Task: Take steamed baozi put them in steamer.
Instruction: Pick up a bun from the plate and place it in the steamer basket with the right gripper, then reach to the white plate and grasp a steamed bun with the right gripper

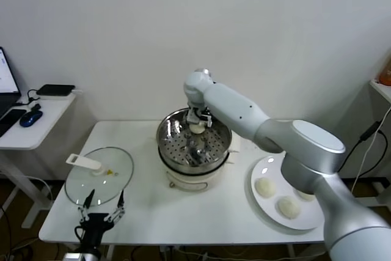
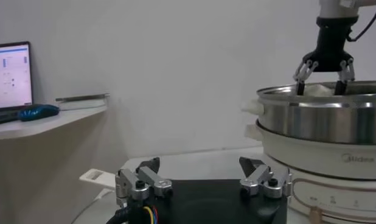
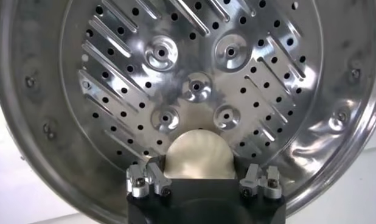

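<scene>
My right gripper hangs over the back of the steamer, shut on a cream-white baozi just above the perforated tray. In the right wrist view the baozi sits between my right gripper's fingers, with the steel tray below it. The left wrist view shows that gripper and baozi at the steamer's rim. Three more baozi lie on the white plate at the right, one partly hidden by my arm. My left gripper is open and empty at the front left.
The glass lid with its white handle lies flat on the table left of the steamer, just behind my left gripper. A side table with a laptop, mouse and dark device stands at the far left.
</scene>
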### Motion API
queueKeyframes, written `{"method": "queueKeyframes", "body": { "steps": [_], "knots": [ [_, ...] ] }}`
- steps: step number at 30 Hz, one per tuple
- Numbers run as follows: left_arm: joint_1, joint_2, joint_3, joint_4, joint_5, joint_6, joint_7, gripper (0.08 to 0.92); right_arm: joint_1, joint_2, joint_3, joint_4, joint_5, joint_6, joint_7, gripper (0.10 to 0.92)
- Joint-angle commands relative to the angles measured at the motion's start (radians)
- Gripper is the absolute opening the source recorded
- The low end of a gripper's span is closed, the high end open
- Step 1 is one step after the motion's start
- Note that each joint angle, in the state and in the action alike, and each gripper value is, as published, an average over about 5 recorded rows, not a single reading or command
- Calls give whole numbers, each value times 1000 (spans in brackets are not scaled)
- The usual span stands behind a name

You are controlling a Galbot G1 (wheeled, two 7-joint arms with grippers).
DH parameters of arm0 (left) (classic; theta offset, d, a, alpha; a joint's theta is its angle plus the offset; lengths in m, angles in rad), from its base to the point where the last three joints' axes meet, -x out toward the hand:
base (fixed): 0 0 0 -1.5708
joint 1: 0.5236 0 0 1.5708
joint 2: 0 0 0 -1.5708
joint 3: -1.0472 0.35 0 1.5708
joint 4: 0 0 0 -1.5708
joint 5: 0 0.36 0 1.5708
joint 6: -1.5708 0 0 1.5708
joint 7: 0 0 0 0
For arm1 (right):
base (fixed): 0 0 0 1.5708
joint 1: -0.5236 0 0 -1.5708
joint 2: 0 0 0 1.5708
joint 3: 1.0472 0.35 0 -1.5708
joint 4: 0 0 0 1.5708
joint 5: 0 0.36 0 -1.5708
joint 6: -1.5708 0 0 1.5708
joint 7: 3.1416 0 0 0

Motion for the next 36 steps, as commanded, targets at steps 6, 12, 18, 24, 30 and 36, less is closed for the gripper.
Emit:
{"method": "queueKeyframes", "body": {
  "steps": [6, 12, 18, 24, 30, 36],
  "knots": [
    [-2, -5, 2, 3, 1, 0, 0, 823, -19, 12, 31, -24, -52, 13, 13, 780],
    [-3, -5, 1, 4, 0, 0, -1, 823, -1, 0, 26, -9, -20, 24, 6, 821],
    [-4, -6, 1, 5, -6, -1, -3, 823, 89, -74, -86, 112, 167, 15, -38, 823],
    [-4, -5, 1, 3, -10, -3, -3, 823, 248, -195, -227, 241, 469, -50, -97, 823],
    [-5, -5, 3, -7, -11, 1, -3, 823, 456, -367, -462, 330, 899, -288, -133, 823],
    [-19, -7, 18, -3, -10, 5, 0, 823, 564, -598, -652, 506, 1308, -608, -40, 823]
  ]
}}
